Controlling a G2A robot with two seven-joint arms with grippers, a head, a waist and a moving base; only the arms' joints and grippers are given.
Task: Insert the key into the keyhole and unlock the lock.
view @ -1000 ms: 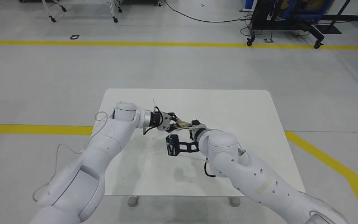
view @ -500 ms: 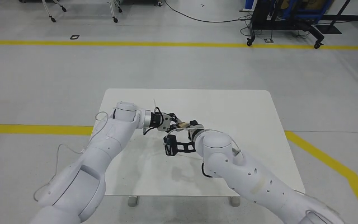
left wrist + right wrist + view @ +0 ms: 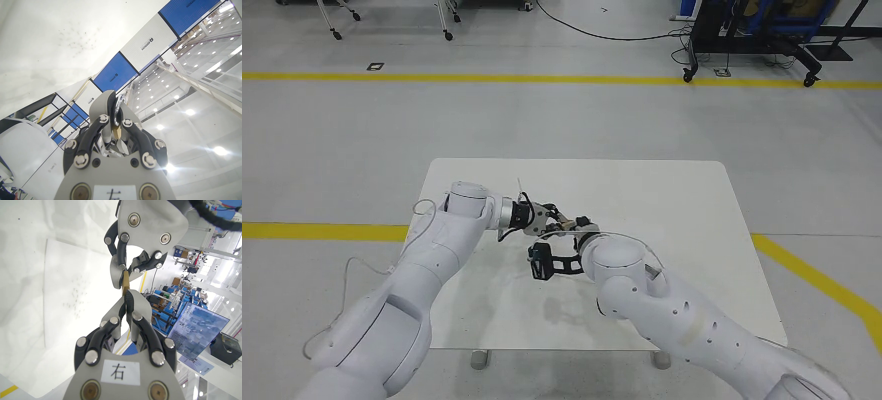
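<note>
White table (image 3: 672, 200), lock (image 3: 125, 281) in left jaws

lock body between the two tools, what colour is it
Brass gold. The lock body shows best in the right wrist view.

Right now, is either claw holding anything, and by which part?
The left gripper pinches the brass padlock where shackle meets body. The right gripper is shut right at the padlock; it grips the end of the lock body.
</note>
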